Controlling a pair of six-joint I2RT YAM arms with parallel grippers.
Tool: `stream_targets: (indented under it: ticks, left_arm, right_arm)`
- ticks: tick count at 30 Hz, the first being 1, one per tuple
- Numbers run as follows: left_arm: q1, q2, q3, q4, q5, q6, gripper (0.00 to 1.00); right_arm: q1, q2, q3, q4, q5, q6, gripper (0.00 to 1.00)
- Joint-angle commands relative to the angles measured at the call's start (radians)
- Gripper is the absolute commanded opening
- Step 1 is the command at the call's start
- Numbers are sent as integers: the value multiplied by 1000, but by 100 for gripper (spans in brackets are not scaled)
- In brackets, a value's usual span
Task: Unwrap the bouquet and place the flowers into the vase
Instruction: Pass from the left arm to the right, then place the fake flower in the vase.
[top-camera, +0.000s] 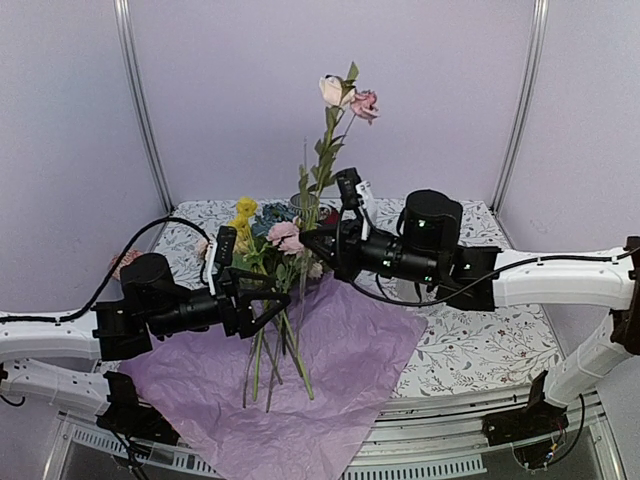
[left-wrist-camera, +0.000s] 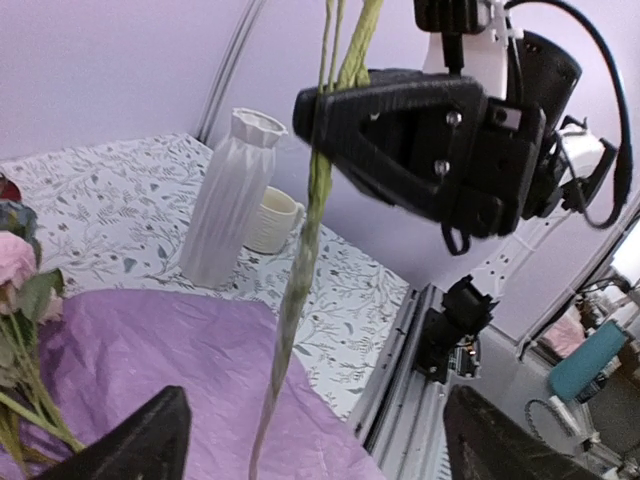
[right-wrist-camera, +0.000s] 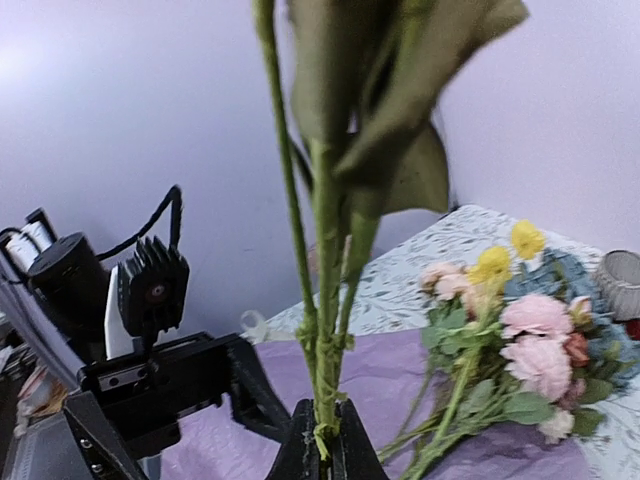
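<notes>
The right claw (right-wrist-camera: 320, 445) clamps tight on a few rose stems (right-wrist-camera: 322, 300) around mid-stem and holds them upright above the counter (top-camera: 470, 340), cream and pink blooms riding high over everything else. The grip sits well up the stems, which leaves a long stretch hanging free below the fingers to go into a narrow opening.

The left claw (left-wrist-camera: 315, 420) stands wide and holds nothing. Its wrist view shows the dangling stem end hanging between its spread fingers, touching neither, so the right arm alone carries the load.

The rest of the flowers (top-camera: 275, 240) lie on the unfolded pink-purple tissue paper (top-camera: 350, 360), heads toward the back wall and stems fanned toward the arms, within reach of either arm for the next pick.

The white ribbed vase (left-wrist-camera: 228, 200) stands upright on the counter just beyond the paper's edge, beside a cream mug (left-wrist-camera: 272, 220). No flowers show in it yet. The lifted stems look ready to be carried over and lowered into its neck, a move likely to need the stems kept vertical.
</notes>
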Motion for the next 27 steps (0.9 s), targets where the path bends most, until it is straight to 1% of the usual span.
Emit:
stream_targets:
  ticks: [1, 4, 7, 12, 15, 16, 23, 27]
  left_arm:
    - [-11, -43, -5, -74, -123, 0, 97]
    - [-10, -68, -24, -79, -155, -4, 98]
    - [-9, -82, -32, -91, -184, -4, 98]
    - [-9, -79, -26, -111, -198, -2, 98]
    - [-9, -66, -18, -120, -196, -3, 97]
    - [-9, -59, -14, -121, -193, -4, 96]
    - [-9, -48, -15, -123, -198, -11, 96]
    - [-8, -40, -17, -124, -200, -17, 95]
  right_arm:
    - [-52, -141, 26, -194, 340, -142, 3]
    - [-98, -214, 63, -260, 465, -218, 3]
    - [-142, -292, 94, -260, 569, -318, 3]
    - [-186, -354, 190, -255, 638, -424, 3]
    - [-188, -351, 234, -252, 678, -482, 3]
    - [-190, -346, 258, -252, 712, -524, 3]
    - [-218, -348, 248, -248, 749, -579, 3]
    - [-259, -337, 226, -263, 708, -530, 3]
